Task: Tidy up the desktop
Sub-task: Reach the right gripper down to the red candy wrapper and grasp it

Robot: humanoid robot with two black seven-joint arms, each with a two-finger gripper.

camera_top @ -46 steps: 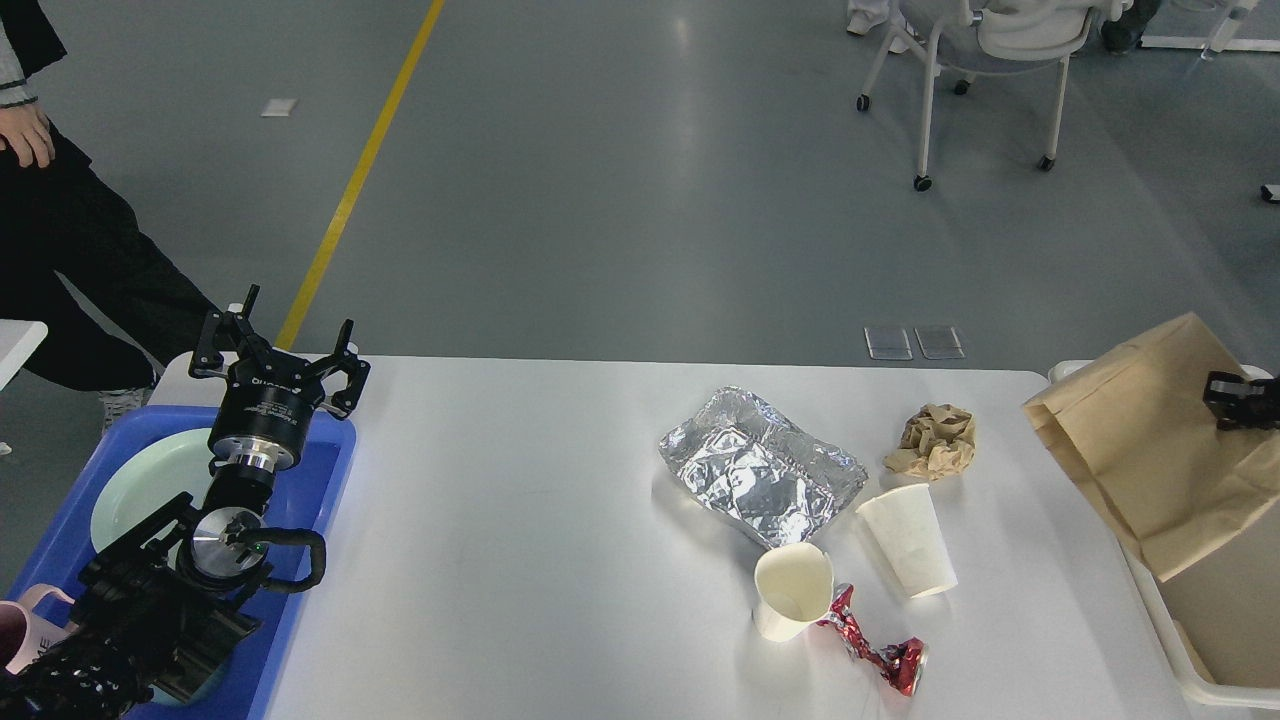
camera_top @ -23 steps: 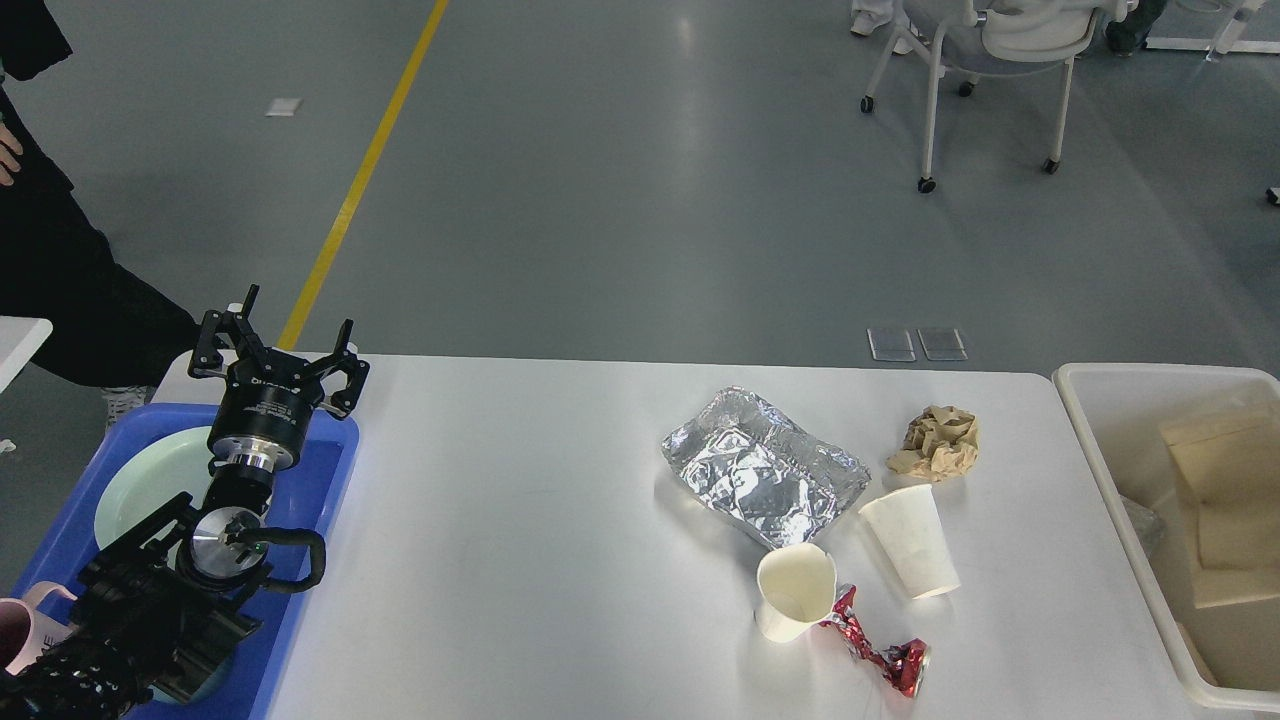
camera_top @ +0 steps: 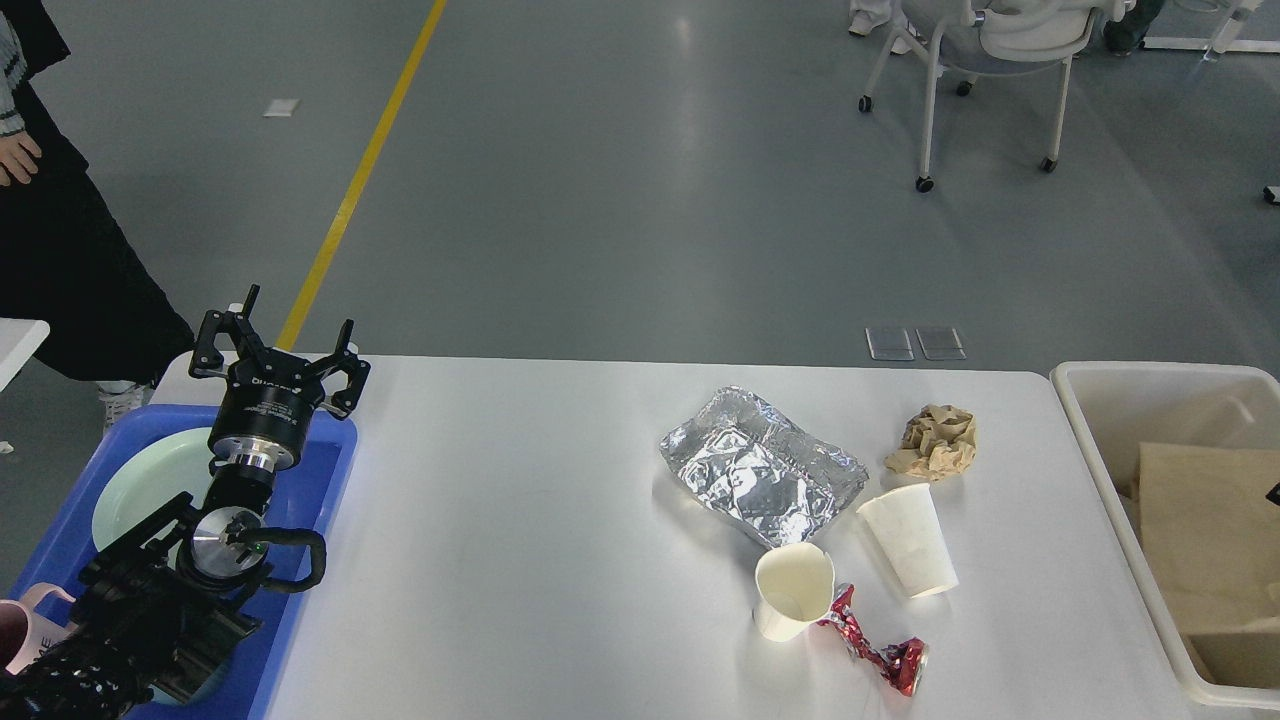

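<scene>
The white desktop (camera_top: 520, 560) carries litter on its right half: a crumpled foil tray (camera_top: 760, 478), a ball of brown paper (camera_top: 935, 442), two white paper cups (camera_top: 908, 540) (camera_top: 793, 590) and a crushed red can (camera_top: 878, 648). My left gripper (camera_top: 283, 340) points level and forward, at the table's far left, above the blue tray (camera_top: 320, 470). Its fingers are spread and hold nothing. My right gripper is out of view; only a dark sliver shows at the right edge.
A pale green plate (camera_top: 140, 480) and a pink mug (camera_top: 18, 630) lie in the blue tray. A cream bin (camera_top: 1085, 400) at the right end holds a brown paper bag (camera_top: 1205, 540). A person stands far left, a chair far back.
The brown paper bag, held above the bin by my right gripper a second ago, now lies inside the bin. The right gripper has left the view. The left arm has not moved.
</scene>
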